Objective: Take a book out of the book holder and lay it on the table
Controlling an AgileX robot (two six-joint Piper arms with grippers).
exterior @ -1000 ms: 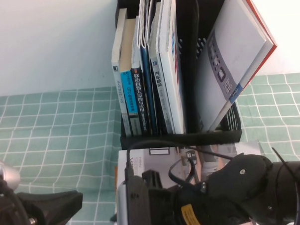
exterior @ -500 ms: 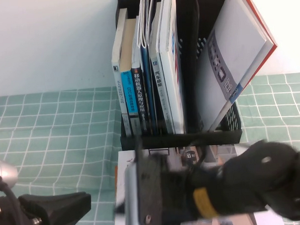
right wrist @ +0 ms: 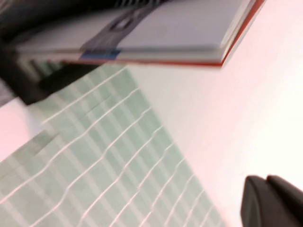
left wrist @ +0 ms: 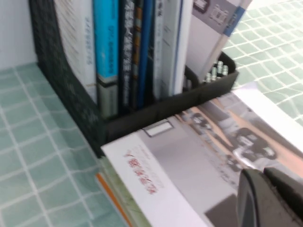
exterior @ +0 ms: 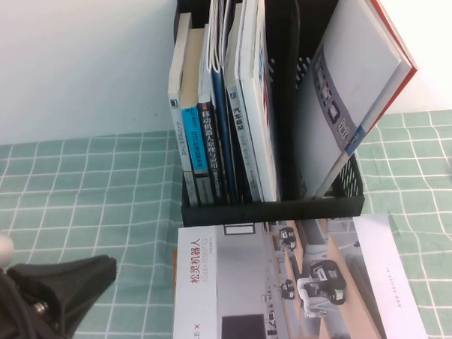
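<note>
One book lies flat on the surface, cover up, just in front of the black book holder and touching or nearly touching its front lip. Its near edge is cut off by the bottom of the high view, so its full length cannot be seen. An orange edge shows at its left side, apparently from something beneath it; the left wrist view shows this better, with orange and pale layers under the book.

In the holder, several books stand upright in the left slots, and a grey-covered book with an orange-red edge leans to the right in the rightmost slot. The holder's top is cut off in both views.

The left end effector sits low at the near left corner of the high view, beside the book and apart from it; whether its fingers are apart or together I cannot tell. The left wrist view shows only a dark fingertip piece at the lower corner.

The right end effector is out of the high view, save perhaps a grey blur at the right edge. Its wrist view shows only a dark tip, blurred, with the grey-covered book and checked cloth beyond; its state cannot be told.
</note>
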